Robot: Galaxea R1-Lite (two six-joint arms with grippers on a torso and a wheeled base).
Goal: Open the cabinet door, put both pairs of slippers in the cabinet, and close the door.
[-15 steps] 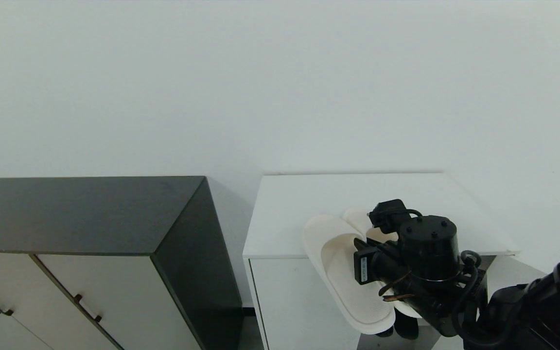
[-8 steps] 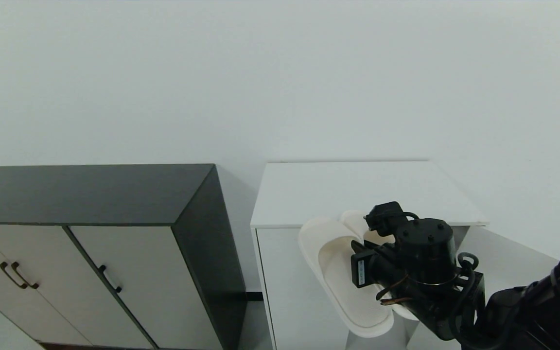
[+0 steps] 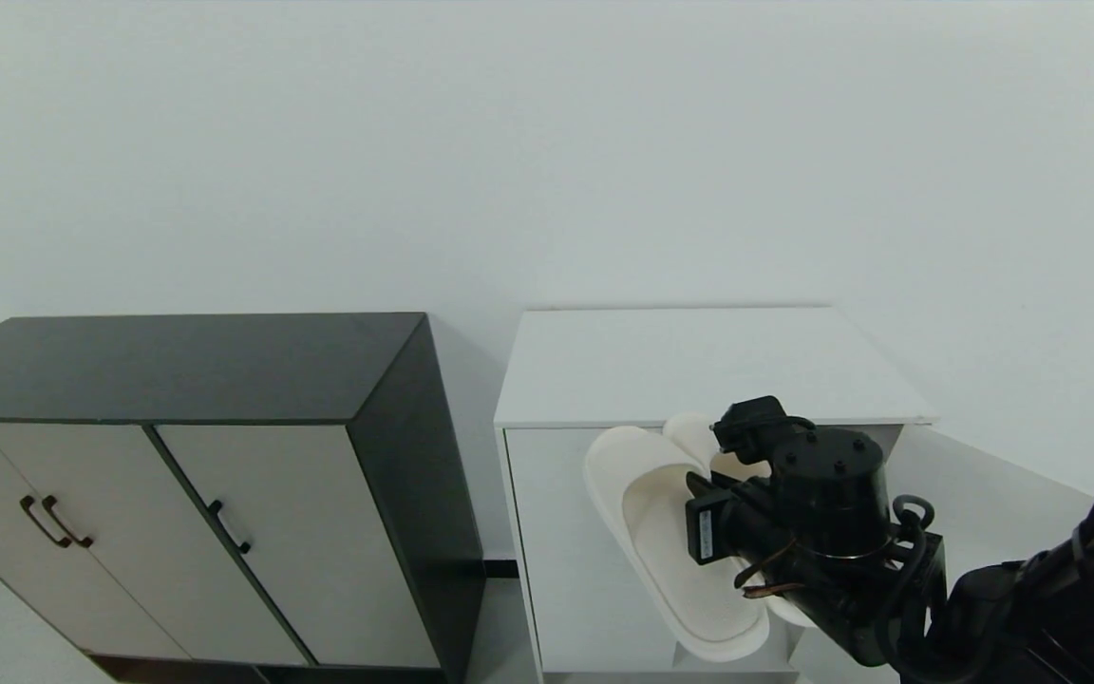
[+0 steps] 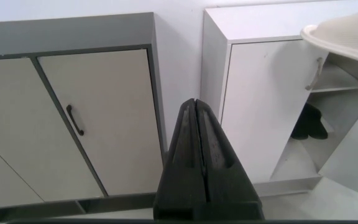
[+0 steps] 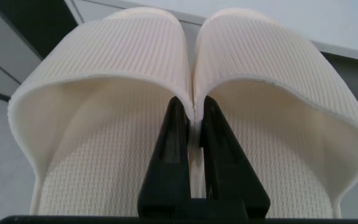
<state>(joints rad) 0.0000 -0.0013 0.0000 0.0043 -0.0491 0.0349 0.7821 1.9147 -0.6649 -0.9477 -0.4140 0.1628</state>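
A: White wall (image 3: 547, 142) behind. Where are the cream slippers (image 3: 647, 503)?
B: Lower right, before the white cabinet (image 3: 699, 361), inner edges clamped together in the right pincer (image 5: 194, 106). Left pincer (image 4: 195, 109) is pressed closed on nothing.

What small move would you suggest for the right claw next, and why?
Probably ease the right claw toward the open side of the white cabinet: it grips the cream slippers together, and the black slippers already sit on a shelf inside.
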